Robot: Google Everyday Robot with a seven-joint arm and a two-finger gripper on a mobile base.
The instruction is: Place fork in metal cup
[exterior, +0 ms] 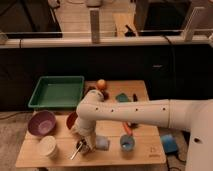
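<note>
Silver fork (76,150) lies at the bench's (145,152) seven o'clock, under our gripper (83,145); whether its fingers are spread, we cannot tell.

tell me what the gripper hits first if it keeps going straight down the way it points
Probably the metal cup holding the fork: the gripper points down right above them on the wooden table, though depth is unclear.
</note>
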